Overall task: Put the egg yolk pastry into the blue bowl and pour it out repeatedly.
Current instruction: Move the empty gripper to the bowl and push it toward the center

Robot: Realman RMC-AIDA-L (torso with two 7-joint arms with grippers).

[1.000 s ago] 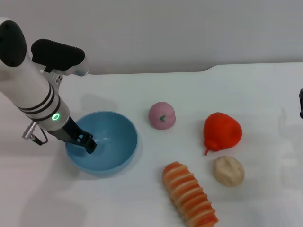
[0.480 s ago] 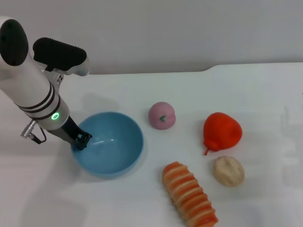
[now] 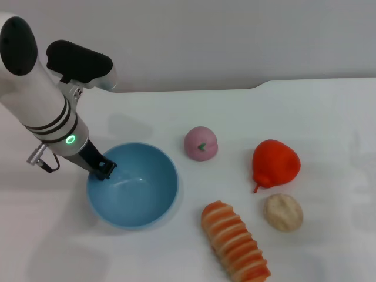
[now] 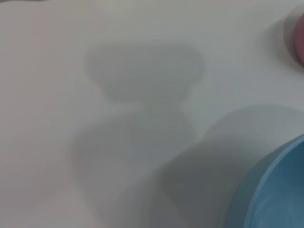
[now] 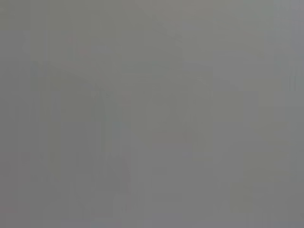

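The left pincer (image 3: 104,170) sits at the far-left rim of the blue bowl (image 3: 136,188), whose wall blocks any low pass to its right. Beyond the bowl stand a pink ball (image 3: 201,143), a striped roll (image 3: 235,241), a red pear (image 3: 275,164) and the egg yolk pastry (image 3: 284,212), with narrow gaps between. Bare worktop (image 3: 53,235) lies open to its left and nearer side.

left end effector (image 3: 106,170) drawn back from bowl interior to rim; blue bowl (image 3: 141,194) shifted rightward
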